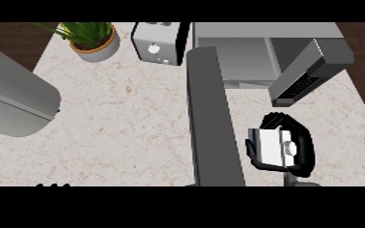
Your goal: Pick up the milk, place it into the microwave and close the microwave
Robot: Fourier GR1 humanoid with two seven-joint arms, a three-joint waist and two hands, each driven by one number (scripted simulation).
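Both hands show: the right hand (303,147) is curled round the milk carton (273,147), holding it above the counter (128,116). Just beyond that hand stands the microwave (249,53), its door (310,72) swung open to the left of the fingers. Only fingertips of the left hand (51,185) peek in at the lower edge, so their state cannot be told. Far to the carton's left sit a toaster (158,43) and potted plant (92,38).

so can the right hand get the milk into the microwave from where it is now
Probably yes. The right hand is curled round the milk, in front of the microwave. The door is swung open to the left, and nothing shows between carton and opening.
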